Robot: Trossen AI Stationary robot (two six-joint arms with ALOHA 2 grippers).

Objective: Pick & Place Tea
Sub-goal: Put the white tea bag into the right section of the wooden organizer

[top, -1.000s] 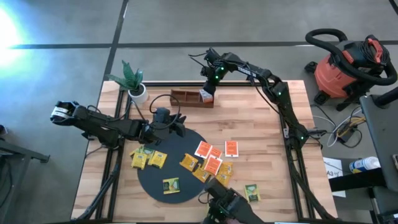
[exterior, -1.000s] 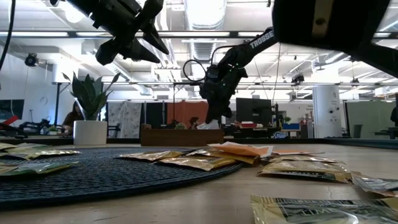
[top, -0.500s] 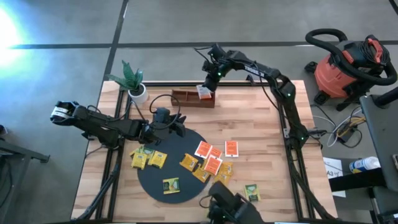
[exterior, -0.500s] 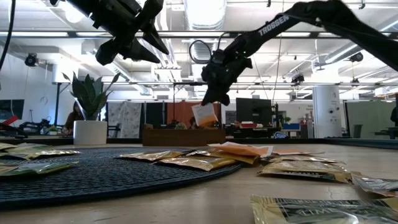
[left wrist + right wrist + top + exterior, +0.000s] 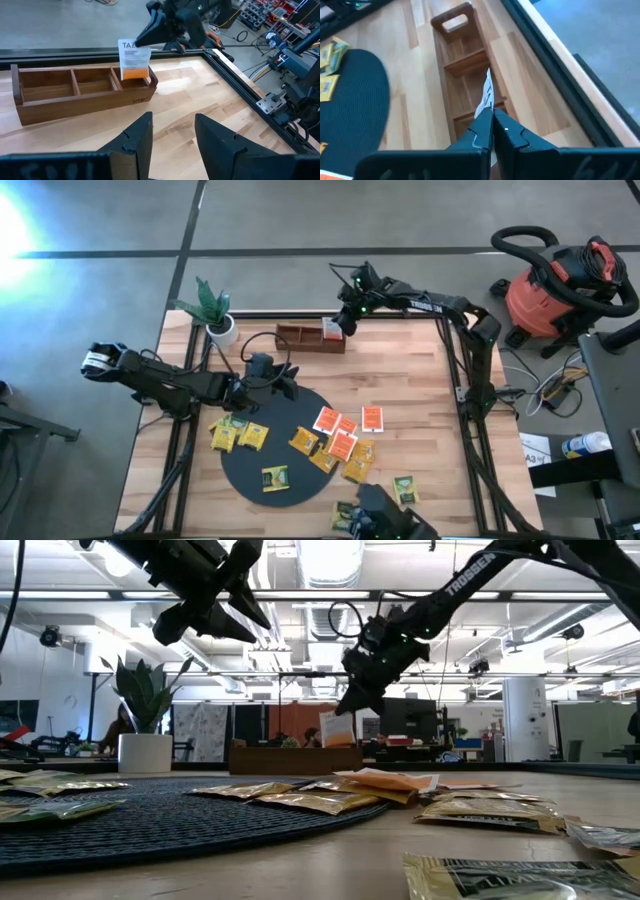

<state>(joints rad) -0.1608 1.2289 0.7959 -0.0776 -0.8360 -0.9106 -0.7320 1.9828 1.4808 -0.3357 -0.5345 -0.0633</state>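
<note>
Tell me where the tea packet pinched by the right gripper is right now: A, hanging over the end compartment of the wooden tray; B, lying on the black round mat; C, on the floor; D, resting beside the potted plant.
A: the right gripper, shut on the orange-and-white packet, holds it upright over the wooden tray's end compartment.

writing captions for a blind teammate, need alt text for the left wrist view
The right hand, shut on an orange and white tea packet, holds it upright at the end compartment of a brown wooden tray on a light wood table. The left hand is open in the foreground, holding nothing.
</note>
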